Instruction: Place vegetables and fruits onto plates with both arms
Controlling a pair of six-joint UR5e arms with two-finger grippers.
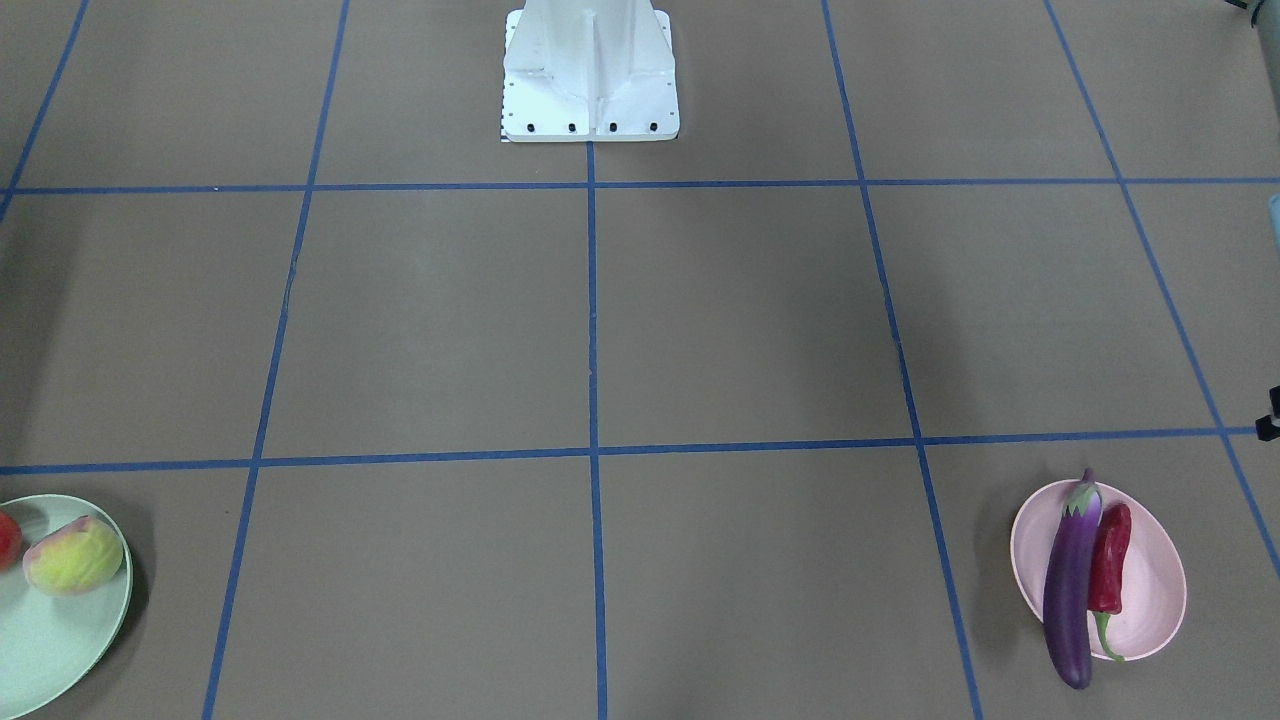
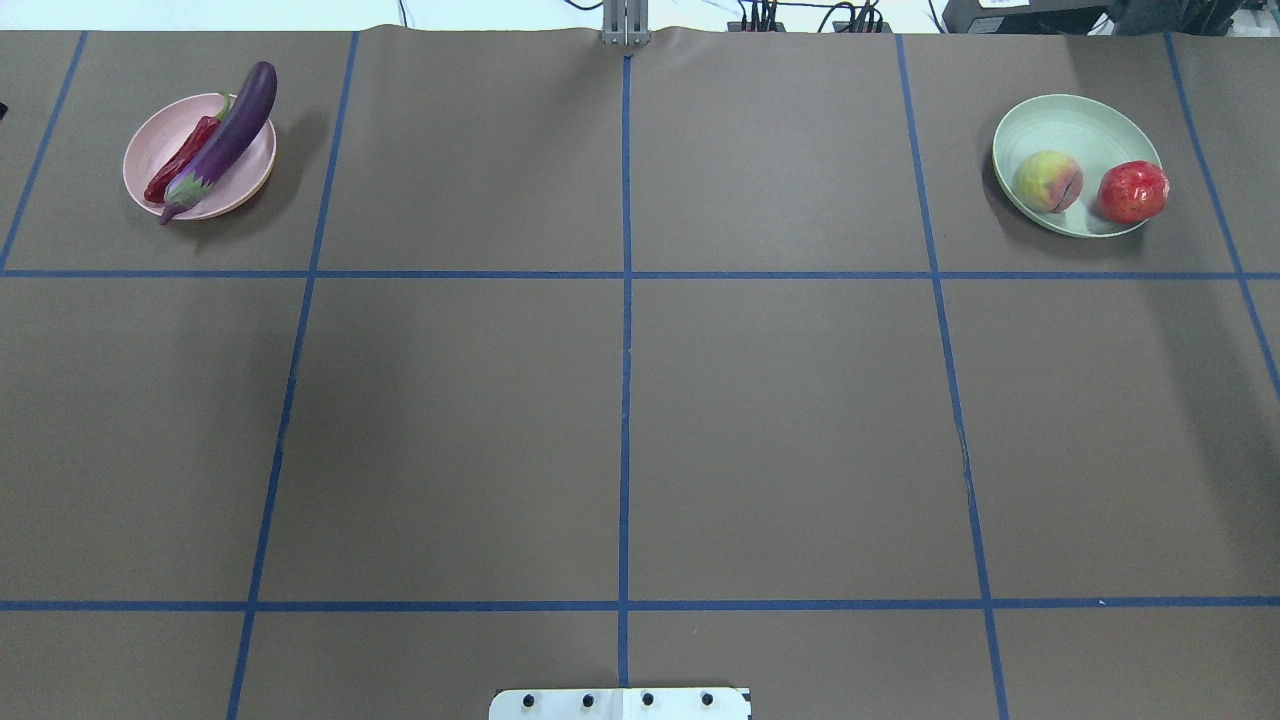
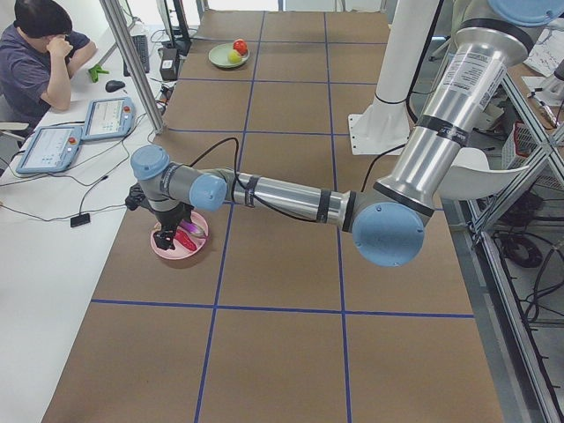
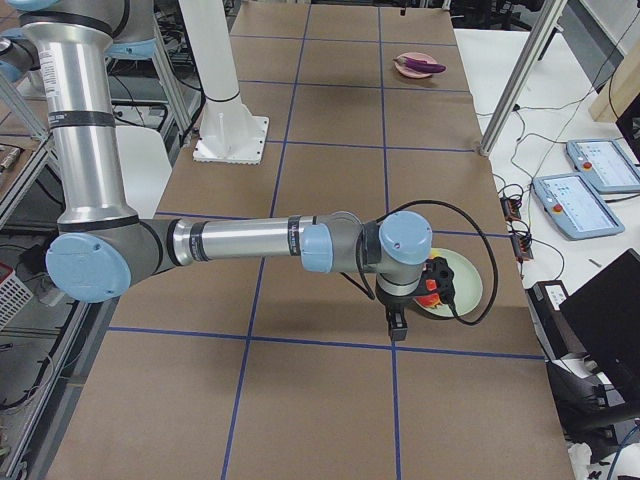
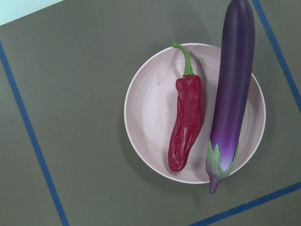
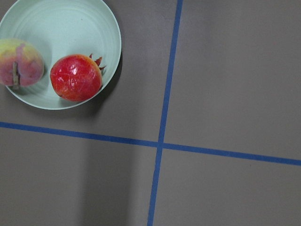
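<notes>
The purple eggplant [image 5: 230, 94] and red chili pepper [image 5: 188, 122] lie side by side on the pink plate [image 5: 150, 103], the eggplant overhanging its rim [image 2: 230, 135]. The yellow-green peach [image 2: 1047, 181] and the red speckled fruit [image 2: 1132, 192] sit on the mint green plate [image 2: 1070, 125]. My left gripper [image 3: 166, 240] hangs just above the pink plate [image 3: 187, 256]; I cannot tell if it is open. My right gripper [image 4: 397, 328] is beside the mint plate [image 4: 465, 280], just off its near rim; I cannot tell its state either.
The white base block [image 1: 590, 80] stands at the robot's edge of the table. Blue tape lines divide the brown tabletop into squares. An operator [image 3: 40, 62] sits past the table's far side with control tablets [image 3: 79, 132] and cables. A metal post [image 3: 132, 53] stands there.
</notes>
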